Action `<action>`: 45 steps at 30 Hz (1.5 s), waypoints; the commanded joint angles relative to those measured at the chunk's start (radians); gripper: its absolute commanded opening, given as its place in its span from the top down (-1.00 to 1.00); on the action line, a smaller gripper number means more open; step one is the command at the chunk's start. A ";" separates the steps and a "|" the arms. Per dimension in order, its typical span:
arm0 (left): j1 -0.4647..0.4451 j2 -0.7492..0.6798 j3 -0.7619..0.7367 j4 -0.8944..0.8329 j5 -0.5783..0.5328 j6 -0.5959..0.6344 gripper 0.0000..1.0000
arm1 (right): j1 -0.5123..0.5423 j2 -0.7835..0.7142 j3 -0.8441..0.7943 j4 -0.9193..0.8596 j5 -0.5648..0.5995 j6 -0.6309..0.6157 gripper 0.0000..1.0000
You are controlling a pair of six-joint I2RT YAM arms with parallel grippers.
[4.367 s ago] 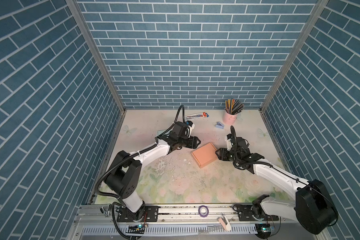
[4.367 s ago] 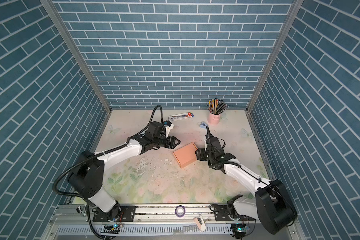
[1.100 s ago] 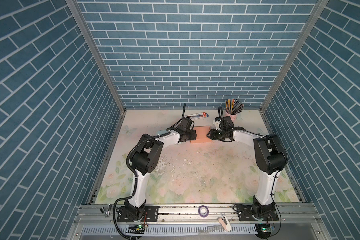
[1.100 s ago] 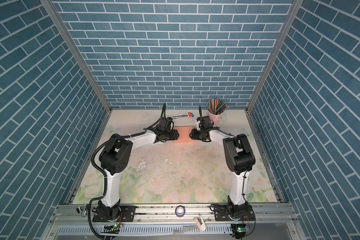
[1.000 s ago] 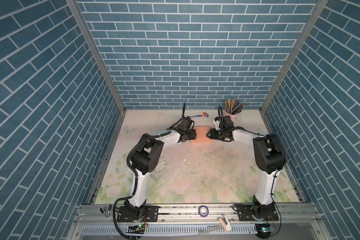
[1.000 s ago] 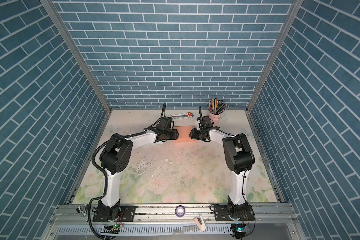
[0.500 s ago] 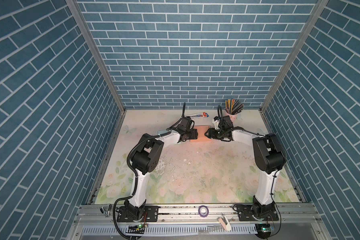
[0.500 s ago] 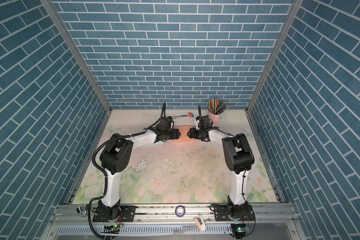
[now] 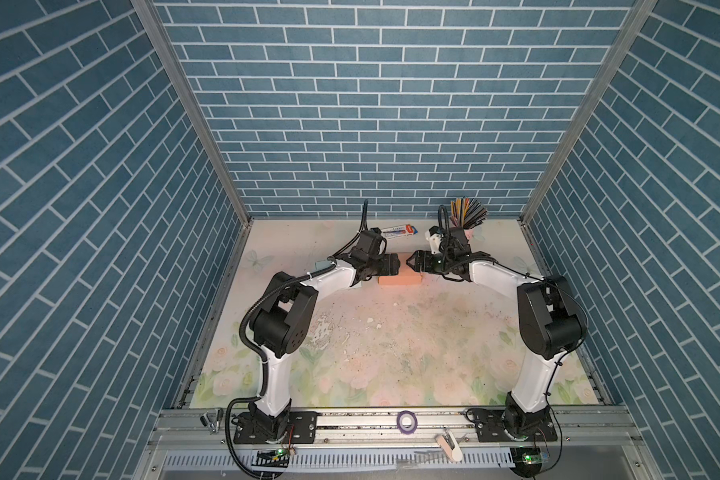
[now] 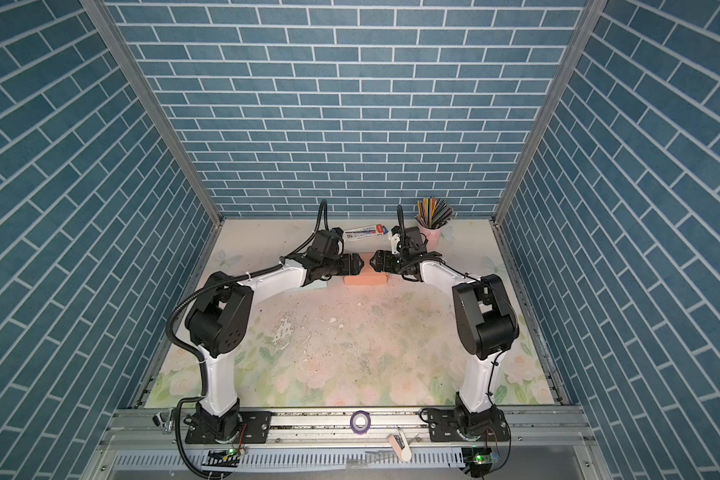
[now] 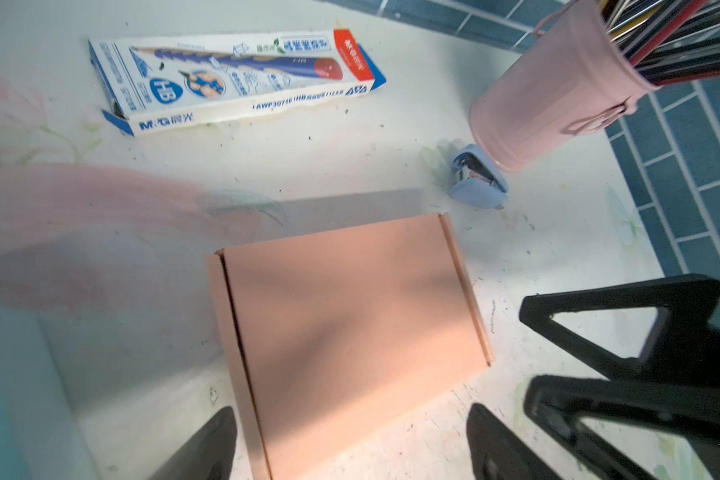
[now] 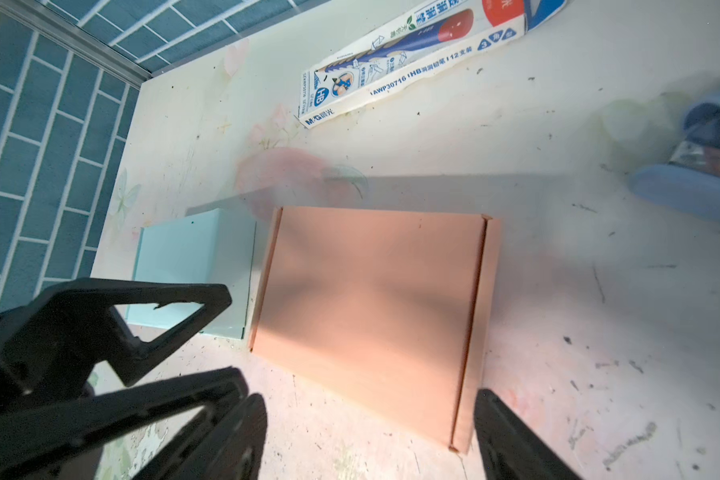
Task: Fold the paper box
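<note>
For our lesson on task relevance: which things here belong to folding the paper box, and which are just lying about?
Job: salmon paper box, left gripper, right gripper.
Lying about: HB pencil carton, pink pencil cup, blue stapler, mint box.

pointing left gripper (image 10: 359, 263) at right gripper (image 10: 373, 262), tips nearly meeting | hovering both over paper box (image 10: 364, 280) | lying flat on table (image 10: 350, 336)

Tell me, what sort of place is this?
Probably a robot test booth dressed as a desk: brick-print walls close in a flowered table, a left arm and right arm are bolted to a metal rail, and a pink pencil cup stands near the paper box.
</note>
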 commanded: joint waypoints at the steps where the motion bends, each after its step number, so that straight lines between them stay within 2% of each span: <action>1: 0.001 -0.064 -0.026 -0.001 0.000 0.014 -0.75 | 0.001 -0.062 -0.038 -0.006 0.021 -0.012 -0.59; 4: 0.002 -0.133 -0.059 -0.018 0.000 0.036 -0.76 | 0.001 -0.123 -0.082 -0.012 0.039 -0.030 -0.61; 6: 0.002 -0.198 -0.097 -0.039 -0.014 0.065 -0.90 | 0.001 -0.179 -0.124 -0.017 0.061 -0.050 -0.63; 8: 0.002 -0.262 -0.136 -0.077 -0.045 0.101 -0.99 | 0.000 -0.241 -0.178 -0.002 0.087 -0.069 -0.75; 9: 0.003 -0.299 -0.158 -0.097 -0.066 0.122 -0.99 | -0.001 -0.280 -0.210 0.011 0.104 -0.082 -0.95; 15: 0.017 -0.528 -0.322 -0.183 -0.211 0.217 -0.99 | -0.013 -0.487 -0.373 0.053 0.253 -0.141 -0.97; 19: 0.024 -0.673 -0.417 -0.222 -0.314 0.253 -0.99 | -0.030 -0.560 -0.434 0.046 0.348 -0.163 -0.97; 26: 0.042 -0.878 -0.597 -0.218 -0.542 0.276 -0.99 | -0.086 -0.657 -0.542 0.065 0.410 -0.160 -0.97; 32: 0.063 -0.928 -0.666 -0.215 -0.729 0.245 -0.99 | -0.136 -0.771 -0.635 0.075 0.510 -0.142 -0.97; 38: 0.092 -0.936 -0.690 -0.242 -0.931 0.230 -0.99 | -0.166 -0.885 -0.728 0.111 0.661 -0.161 -0.97; 42: 0.110 -0.967 -0.820 -0.057 -1.022 0.309 -0.99 | -0.177 -0.936 -0.793 0.160 0.773 -0.181 -0.97; 45: 0.138 -0.985 -0.894 0.073 -0.987 0.371 -0.99 | -0.182 -0.989 -0.879 0.267 0.844 -0.197 -0.97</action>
